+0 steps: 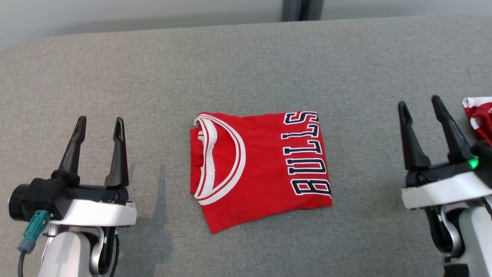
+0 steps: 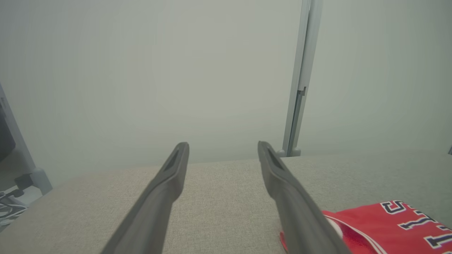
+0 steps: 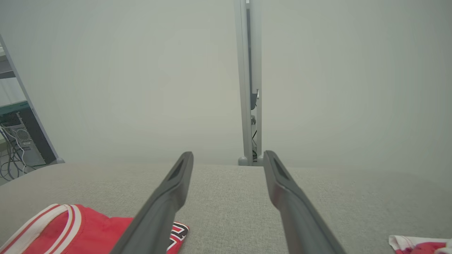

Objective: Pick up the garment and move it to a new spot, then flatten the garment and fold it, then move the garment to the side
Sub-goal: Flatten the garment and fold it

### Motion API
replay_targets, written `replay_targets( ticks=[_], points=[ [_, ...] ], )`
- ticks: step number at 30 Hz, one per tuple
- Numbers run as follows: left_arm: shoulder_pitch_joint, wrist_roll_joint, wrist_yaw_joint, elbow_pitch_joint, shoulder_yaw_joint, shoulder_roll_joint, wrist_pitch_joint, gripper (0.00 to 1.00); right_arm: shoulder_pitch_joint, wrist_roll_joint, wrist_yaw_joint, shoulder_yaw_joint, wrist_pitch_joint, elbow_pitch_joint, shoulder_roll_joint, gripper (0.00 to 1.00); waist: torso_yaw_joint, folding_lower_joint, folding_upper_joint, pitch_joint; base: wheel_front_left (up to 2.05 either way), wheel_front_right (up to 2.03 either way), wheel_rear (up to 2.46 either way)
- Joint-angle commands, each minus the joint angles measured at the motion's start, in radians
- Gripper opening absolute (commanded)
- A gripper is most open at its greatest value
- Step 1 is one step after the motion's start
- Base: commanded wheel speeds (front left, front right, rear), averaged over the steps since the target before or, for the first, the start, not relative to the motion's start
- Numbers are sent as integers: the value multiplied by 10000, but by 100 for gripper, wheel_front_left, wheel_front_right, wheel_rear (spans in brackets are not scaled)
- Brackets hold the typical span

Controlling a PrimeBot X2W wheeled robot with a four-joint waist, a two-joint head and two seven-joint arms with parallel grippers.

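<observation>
Item inspected: one red garment [image 1: 261, 165], folded into a compact, roughly square packet and lying flat on the grey fabric-covered table [image 1: 246, 57]. Its white-striped collar trim [image 1: 235, 154] sits at the end toward the robot's left. The dark lettering [image 1: 307, 154] reading "BULLS" runs along the end toward the robot's right (letters turned sideways as seen from the head camera). The lower corner nearest the robot juts out a little from the packet.

Left tool [image 1: 100, 118]: to the robot's left of the garment and well apart from it, with bare table between. Its two dark fingers are spread and there is nothing between them.

Right tool [image 1: 419, 100]: to the robot's right of the garment, likewise well apart. Its fingers are spread and it carries nothing.

A second cloth [image 1: 478, 115], red and white, lies farther from the garment on that same side, beyond the right tool and partly hidden by it.

Behind the garment, past the far table edge, a pale upright post [image 1: 301, 9] stands against a plain wall.
</observation>
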Motion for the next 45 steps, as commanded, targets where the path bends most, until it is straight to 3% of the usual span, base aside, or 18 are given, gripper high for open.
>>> replay_targets(
  ticks=[1,27,45],
  points=[
    [156,54,78,-4,34,86,-34,100,310,-124,0,-227,79,-147,-41,100,-79,0,0,-203,0,0,0],
    [2573,160,392,-700,-337,329,1021,100,3504,-430,-2,-1426,1526,-1622,333,100,-50,0,0,-2440,0,0,0],
    [2792,68,565,-1131,-419,498,1354,100,3755,-509,-2,-1581,1923,-1833,483,100,-112,0,0,-2653,0,0,0]
  ],
)
